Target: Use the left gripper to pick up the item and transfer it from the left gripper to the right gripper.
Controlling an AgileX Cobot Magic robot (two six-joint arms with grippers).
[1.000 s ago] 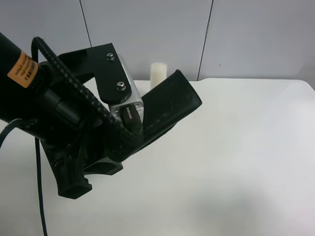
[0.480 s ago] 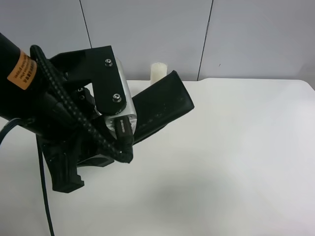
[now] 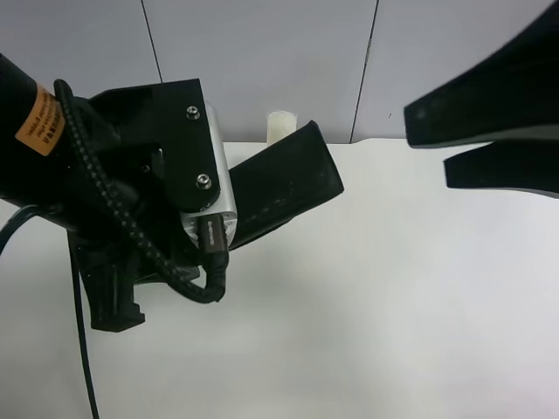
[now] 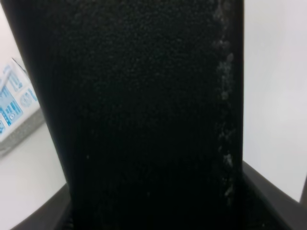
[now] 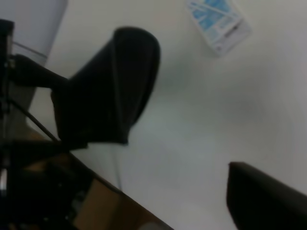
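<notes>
Your left gripper [image 3: 205, 205] is clamped on 1 end of the item [image 3: 288, 179]. The dark pouch is held up off the white table [image 3: 393, 305] and tilted, with its free rounded end pointing toward the right gripper. From the high camera you see the gripper's black plate [image 3: 214, 188] with 2 screws, the braided cable [image 3: 131, 236] looping under it, and the orange band [image 3: 39, 118] on the arm. In the left wrist view the pouch fills nearly the whole picture, its stitched seam running along 1 edge.

Your right gripper [image 3: 428, 144] reaches in at the exterior high view's upper right. Its 2 black fingers [image 3: 476, 109] stand apart with nothing between them, their tips toward the pouch but not touching it. The blue-white carton [image 5: 218, 21] lies flat on the table, well apart from the pouch.
</notes>
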